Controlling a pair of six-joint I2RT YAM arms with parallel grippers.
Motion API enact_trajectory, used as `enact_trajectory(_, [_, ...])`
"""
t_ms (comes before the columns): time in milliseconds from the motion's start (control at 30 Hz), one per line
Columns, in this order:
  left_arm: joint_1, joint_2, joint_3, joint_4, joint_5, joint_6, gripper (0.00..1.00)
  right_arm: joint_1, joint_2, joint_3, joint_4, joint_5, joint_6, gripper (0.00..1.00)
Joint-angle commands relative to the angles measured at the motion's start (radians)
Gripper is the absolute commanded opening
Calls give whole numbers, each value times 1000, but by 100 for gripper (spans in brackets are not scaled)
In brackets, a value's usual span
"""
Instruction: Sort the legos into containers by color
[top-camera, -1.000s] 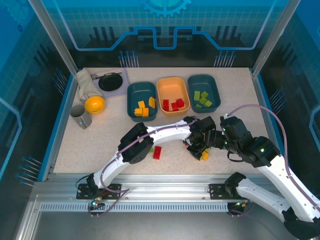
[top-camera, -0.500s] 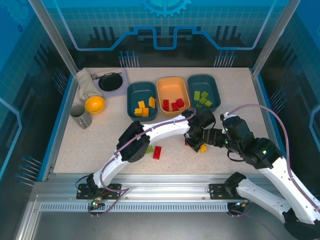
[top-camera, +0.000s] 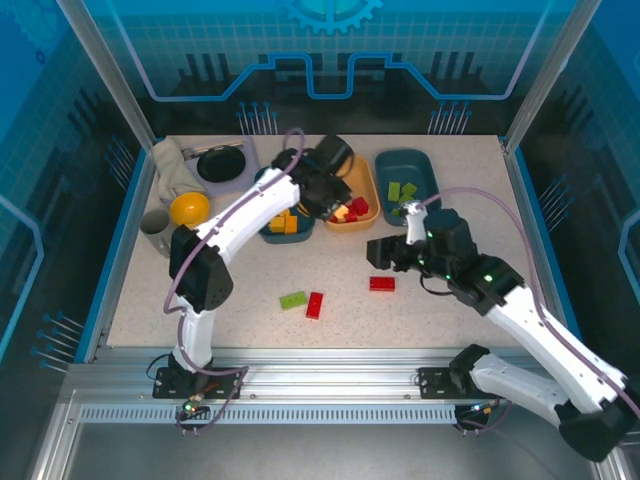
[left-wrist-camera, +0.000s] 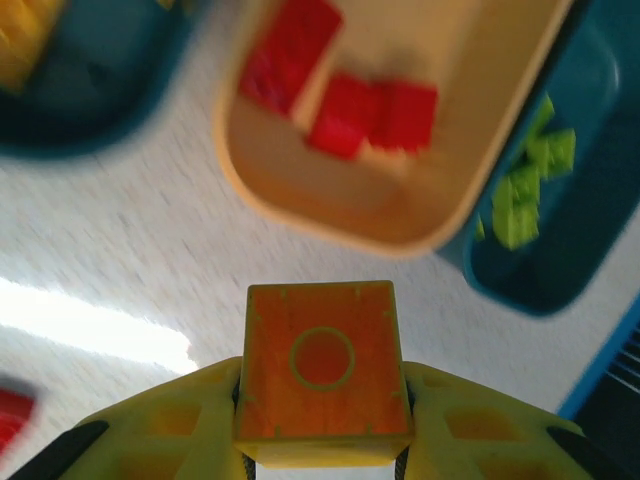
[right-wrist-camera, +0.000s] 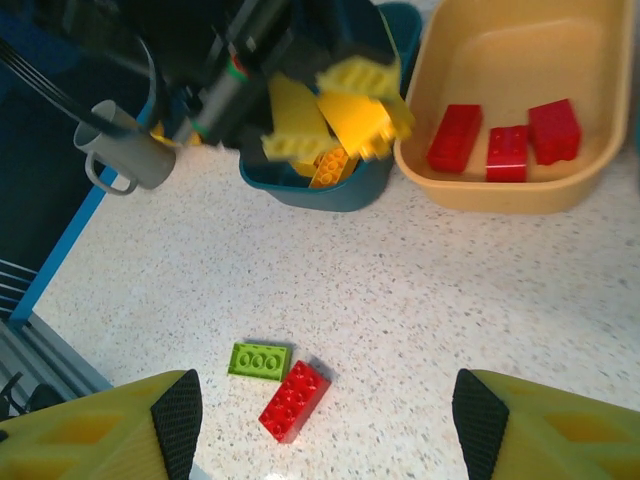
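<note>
My left gripper (top-camera: 336, 206) hangs over the near edge of the orange tray (top-camera: 362, 166), shut on an orange-yellow brick (left-wrist-camera: 322, 368). That tray (left-wrist-camera: 300, 205) holds three red bricks (left-wrist-camera: 345, 100). Yellow bricks (top-camera: 284, 217) lie in the left teal tray (top-camera: 268, 183). Green bricks (top-camera: 404, 192) sit in the right teal tray (top-camera: 425, 170). My right gripper (top-camera: 384, 252) hovers open above the table, a red brick (top-camera: 381, 283) just in front of it. Between its wide fingers (right-wrist-camera: 180, 425) I see a green brick (right-wrist-camera: 259, 361) touching a red brick (right-wrist-camera: 293, 400) on the table.
A round black dish (top-camera: 220, 163), a crumpled cloth (top-camera: 170, 165), a yellow bowl (top-camera: 189, 208) and a grey cup (top-camera: 160, 232) stand at the back left. The cup (right-wrist-camera: 130, 155) sits left of the teal tray (right-wrist-camera: 335, 190).
The left arm swung from the table's front middle back to the trays, carrying the orange-yellow brick. The right gripper drew back and left; a red brick now lies uncovered on the table.
</note>
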Motion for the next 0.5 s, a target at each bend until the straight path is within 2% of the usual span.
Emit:
enact_trajectory(0, [94,-5,-1,-66,-64,199,32,-10,87,42,154,-69,-11,71])
enact_trajectory(233, [267,86,59,-33,-93,386,30,-29,332,162,271,-96,36,73])
enact_trajectory(467, [343,232,154,6,-107,467,31,-65,532,287,321,-142,156,73])
